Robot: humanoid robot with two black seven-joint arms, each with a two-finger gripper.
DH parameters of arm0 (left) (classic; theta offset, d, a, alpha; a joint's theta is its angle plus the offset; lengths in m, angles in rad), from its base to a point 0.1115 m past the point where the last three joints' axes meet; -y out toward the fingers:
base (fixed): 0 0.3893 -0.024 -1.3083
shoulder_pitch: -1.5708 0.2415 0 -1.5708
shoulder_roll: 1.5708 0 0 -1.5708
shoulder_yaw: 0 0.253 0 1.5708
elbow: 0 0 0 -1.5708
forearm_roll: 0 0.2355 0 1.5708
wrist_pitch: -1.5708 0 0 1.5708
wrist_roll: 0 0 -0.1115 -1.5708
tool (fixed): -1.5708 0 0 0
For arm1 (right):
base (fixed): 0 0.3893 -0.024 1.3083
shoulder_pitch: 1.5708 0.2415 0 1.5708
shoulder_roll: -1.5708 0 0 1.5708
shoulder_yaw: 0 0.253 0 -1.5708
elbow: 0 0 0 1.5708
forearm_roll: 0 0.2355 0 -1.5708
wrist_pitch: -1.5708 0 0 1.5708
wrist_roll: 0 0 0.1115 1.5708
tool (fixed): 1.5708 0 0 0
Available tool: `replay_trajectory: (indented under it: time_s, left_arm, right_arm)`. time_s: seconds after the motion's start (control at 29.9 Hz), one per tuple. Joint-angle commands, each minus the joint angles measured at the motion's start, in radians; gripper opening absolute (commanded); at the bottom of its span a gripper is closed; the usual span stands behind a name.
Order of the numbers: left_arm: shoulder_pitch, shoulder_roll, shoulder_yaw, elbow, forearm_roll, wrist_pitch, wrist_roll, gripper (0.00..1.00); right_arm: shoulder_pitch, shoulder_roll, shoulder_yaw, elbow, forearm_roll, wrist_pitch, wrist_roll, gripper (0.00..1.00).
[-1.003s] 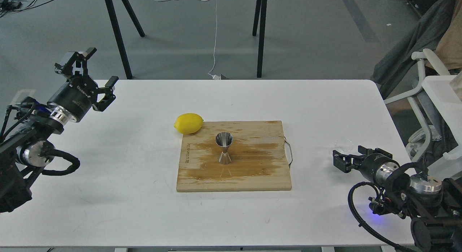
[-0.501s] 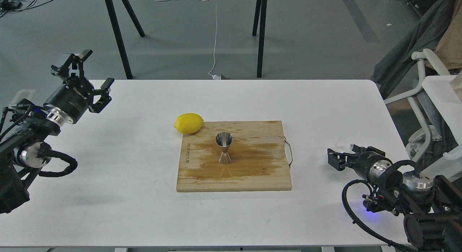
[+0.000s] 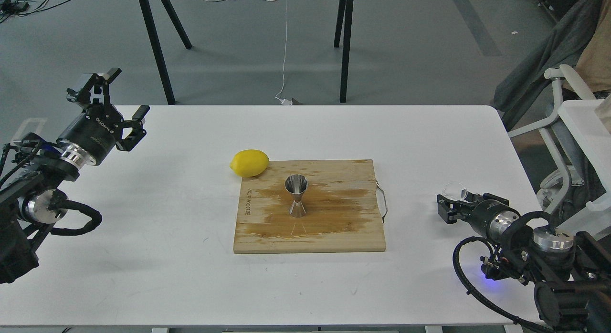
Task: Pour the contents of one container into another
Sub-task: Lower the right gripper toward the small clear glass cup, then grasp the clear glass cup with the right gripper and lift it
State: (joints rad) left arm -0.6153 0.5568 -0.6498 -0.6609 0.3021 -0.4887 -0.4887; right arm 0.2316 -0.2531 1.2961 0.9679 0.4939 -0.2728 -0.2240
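A shiny steel jigger (image 3: 296,195), hourglass-shaped with a narrow waist, stands upright near the middle of the wooden board (image 3: 334,237), on a dark wet patch. A small clear glass cup (image 3: 454,190) is between the right gripper's jaws, well to the right of the board, its rim visible.

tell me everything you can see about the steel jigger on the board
The jigger is shiny stainless steel, hourglass-shaped: a wider cone on top, open upward, a narrow waist, a smaller cone as its base. It stands upright near the middle of the wooden cutting board, on a dark wet-looking stain. Only the board touches it; both grippers are far off.
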Motion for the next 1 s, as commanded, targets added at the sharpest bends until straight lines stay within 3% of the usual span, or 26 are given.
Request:
replay_trajectory:
  time_s: [0.0, 0.4, 0.64, 0.97]
  left_arm:
    - [0.002, 0.000, 0.001, 0.001, 0.000, 0.000, 0.000, 1.00]
    - [0.008, 0.000, 0.001, 0.003, 0.002, 0.000, 0.000, 1.00]
    - [0.008, 0.000, 0.001, 0.009, 0.000, 0.000, 0.000, 1.00]
    - [0.009, -0.001, 0.001, 0.010, 0.000, 0.000, 0.000, 1.00]
  right_arm:
    - [0.000, 0.000, -0.001, 0.000, -0.001, 0.001, 0.000, 0.50]
    - [-0.002, 0.002, -0.009, 0.003, -0.034, 0.037, 0.000, 0.32]
    - [-0.008, 0.006, -0.011, 0.028, -0.044, 0.066, 0.000, 0.32]
    - [-0.003, 0.006, -0.014, 0.261, -0.237, 0.060, 0.000, 0.31]
